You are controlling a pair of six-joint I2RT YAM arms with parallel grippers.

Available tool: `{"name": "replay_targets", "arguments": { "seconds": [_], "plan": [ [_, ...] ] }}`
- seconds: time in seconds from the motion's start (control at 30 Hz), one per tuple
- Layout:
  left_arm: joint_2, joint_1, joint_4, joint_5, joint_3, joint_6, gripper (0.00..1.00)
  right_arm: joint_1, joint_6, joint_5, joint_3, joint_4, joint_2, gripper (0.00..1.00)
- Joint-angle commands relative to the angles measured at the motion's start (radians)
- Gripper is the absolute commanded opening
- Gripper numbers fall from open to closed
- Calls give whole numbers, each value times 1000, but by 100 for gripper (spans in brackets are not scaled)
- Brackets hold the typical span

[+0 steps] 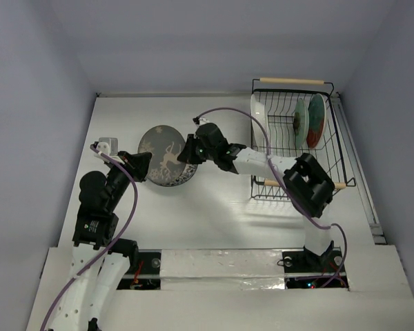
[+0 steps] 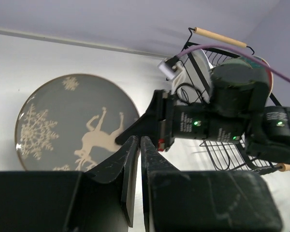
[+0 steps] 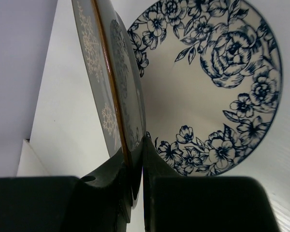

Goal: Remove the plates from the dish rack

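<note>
The dark grey deer plate [image 1: 164,155] is left of the dish rack [image 1: 334,148], over the table. My right gripper [image 1: 190,152] is shut on its right rim, seen edge-on in the right wrist view [image 3: 117,82]. Under it lies the white plate with the blue floral rim [image 3: 208,92], flat on the table and mostly hidden in the top view. My left gripper [image 1: 139,165] is shut and empty at the grey plate's near left rim; its fingertips [image 2: 131,145] point at the plate [image 2: 63,121]. The pale green plate [image 1: 301,124] and the red-and-teal plate [image 1: 318,117] stand upright in the rack.
A white piece [image 1: 258,123] stands at the rack's left end. The rack's wooden handles are at the back [image 1: 293,81] and front [image 1: 339,185]. My right arm's purple cable [image 1: 228,112] arcs over the rack's left side. Walls enclose the table on three sides.
</note>
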Motion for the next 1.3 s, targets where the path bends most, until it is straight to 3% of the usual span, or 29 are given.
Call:
{"name": "replay_targets", "arguments": {
  "seconds": [0.0, 0.23, 0.43, 0.57, 0.8, 0.87, 1.03, 1.27],
  "plan": [
    [-10, 5, 34, 8, 42, 4, 5, 10, 85, -22, 82, 224, 11, 0],
    [-9, 5, 37, 13, 40, 4, 7, 10, 164, 4, 32, 287, 42, 0],
    [-9, 5, 38, 16, 39, 2, 8, 10, 218, 29, -53, 344, 37, 9],
    [-6, 5, 38, 17, 39, 4, 9, 10, 221, 30, -62, 315, 43, 23],
    [-7, 5, 38, 19, 39, 4, 9, 10, 204, 96, -129, 280, 25, 33],
    [-7, 5, 40, 19, 39, 2, 10, 10, 192, 104, -148, 274, 17, 42],
    [-7, 5, 40, 20, 39, 4, 10, 10, 152, 154, -179, 237, -7, 53],
    [-7, 5, 40, 20, 39, 4, 10, 10, 86, 210, -200, 154, -76, 79]
  ]
}}
